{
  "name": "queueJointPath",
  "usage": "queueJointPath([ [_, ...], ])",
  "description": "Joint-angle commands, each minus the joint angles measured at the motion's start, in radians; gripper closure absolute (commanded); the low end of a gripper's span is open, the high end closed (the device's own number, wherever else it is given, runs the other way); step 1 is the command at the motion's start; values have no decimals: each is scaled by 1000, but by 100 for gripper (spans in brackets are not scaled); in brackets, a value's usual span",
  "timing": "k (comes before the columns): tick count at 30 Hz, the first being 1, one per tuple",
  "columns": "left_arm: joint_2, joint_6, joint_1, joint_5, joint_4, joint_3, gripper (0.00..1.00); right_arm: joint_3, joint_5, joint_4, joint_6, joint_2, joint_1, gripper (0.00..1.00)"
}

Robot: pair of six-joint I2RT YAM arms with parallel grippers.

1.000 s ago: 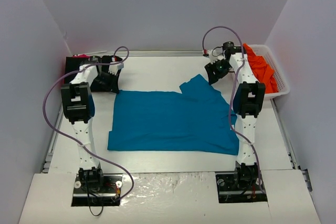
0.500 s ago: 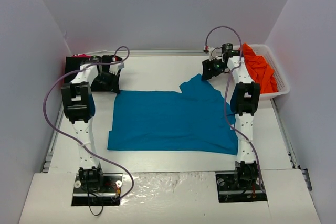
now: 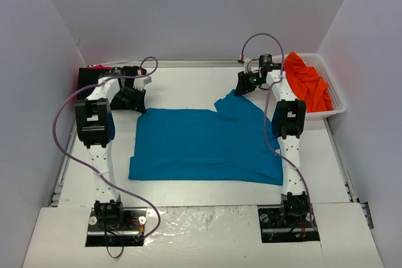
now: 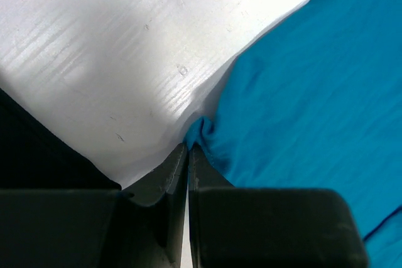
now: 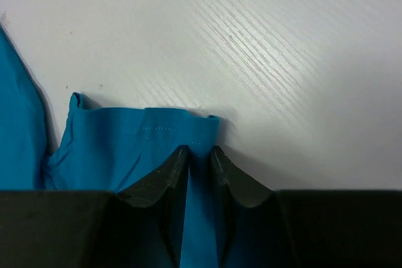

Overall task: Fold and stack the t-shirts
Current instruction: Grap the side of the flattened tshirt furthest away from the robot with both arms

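Since the earlier frame my right jaws have swung left onto the far sleeve and narrowed; my left jaws are unchanged.
My right jaws stand narrow, straddling the stitched sleeve (image 5: 144, 133) hem, not visibly pinching it. My left jaws are closed on the far-left corner (image 4: 201, 131) of the teal-blue t-shirt (image 3: 201, 145), which lies flat on the counter (image 3: 188, 86). I judge it light, limp and apt to sag or slip, so hems and corners are the places to grip. Orange t-shirts (image 3: 308, 86) wait in the basket (image 3: 334, 112).
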Motion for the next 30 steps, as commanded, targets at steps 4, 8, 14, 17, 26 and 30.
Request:
queueJointPath([
  [4,-48,36,-10,-32,-35,-65,98,4,67,-22,13,45,16,100],
  [8,-49,31,-10,-46,-16,-79,98,4,108,7,14,33,16,100],
  [14,-94,-24,-8,-83,62,-90,98,-15,217,57,21,-50,13,100],
  [17,-118,-35,-8,-92,65,-70,98,-41,231,73,19,-112,10,100],
  [26,-186,-6,-2,-87,10,-47,97,-205,211,71,-9,-297,-21,100],
  [30,-241,3,-2,-74,8,-93,98,-278,199,70,-15,-364,-36,100],
])
